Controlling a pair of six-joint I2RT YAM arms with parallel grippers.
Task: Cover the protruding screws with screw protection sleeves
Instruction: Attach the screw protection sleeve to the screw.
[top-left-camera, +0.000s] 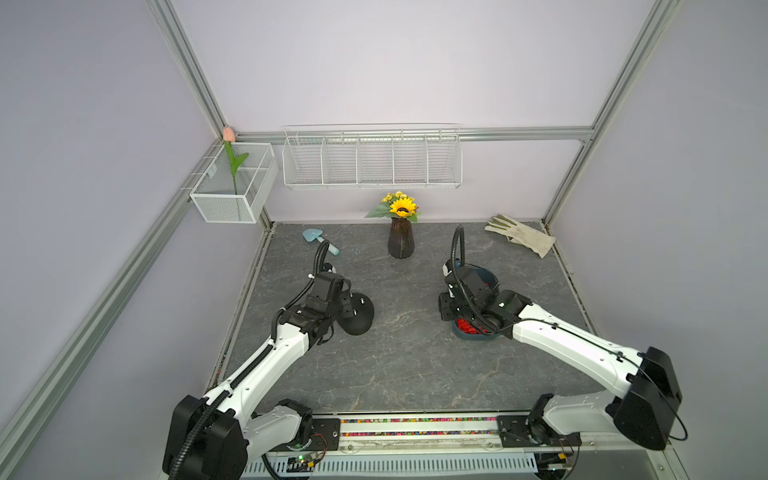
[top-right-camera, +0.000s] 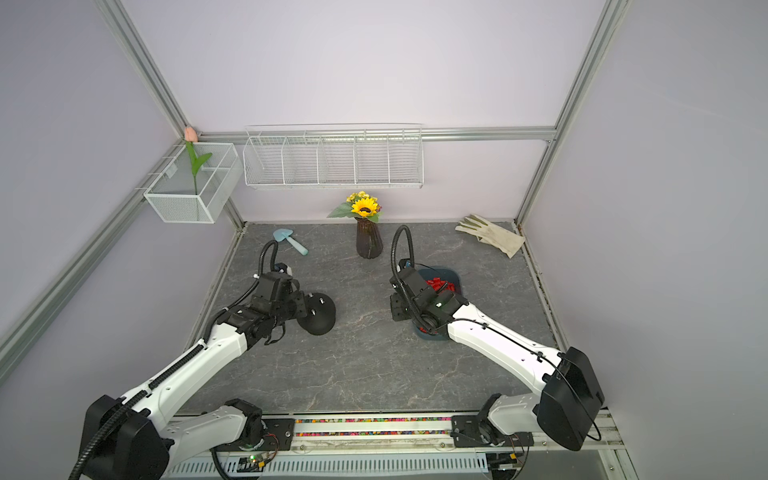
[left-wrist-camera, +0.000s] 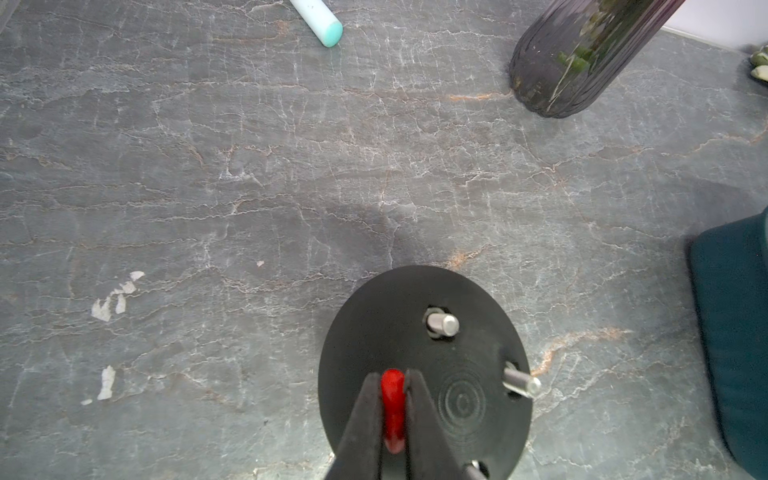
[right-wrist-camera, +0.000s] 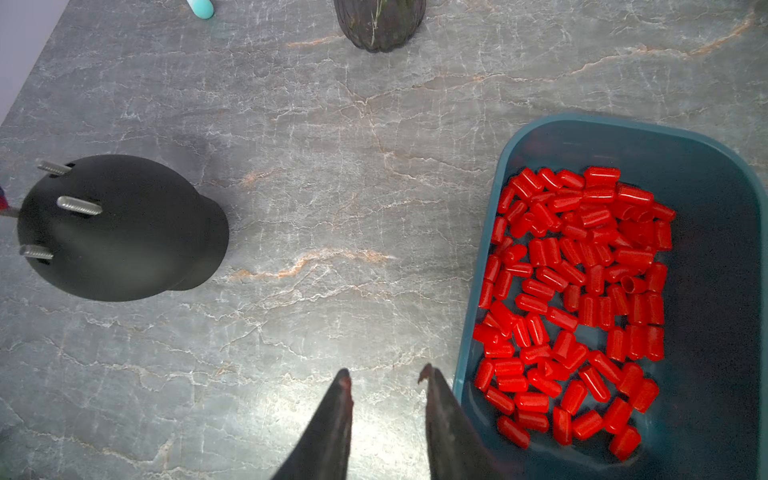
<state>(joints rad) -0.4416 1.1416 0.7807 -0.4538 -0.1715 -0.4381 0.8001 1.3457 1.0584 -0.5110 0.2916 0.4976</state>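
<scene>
In a top view: black dome on the table under the left arm; blue tray largely covered by the right arm.

Left wrist: left gripper pinched on one red sleeve over the dome, beside bare screws. Probably light, soft and slick; best held mid-body. Whether a screw lies beneath is hidden.

Right wrist: right gripper narrowly parted, empty, beside the tray of sleeves.

- Taken from the middle of the counter, the dome sits at nine o'clock, with the screws standing on it.
- The tray lies at three o'clock, with the sleeves inside.
- The vase stands at twelve, near the back edge.
- The trowel lies at eleven and the glove at one.
</scene>
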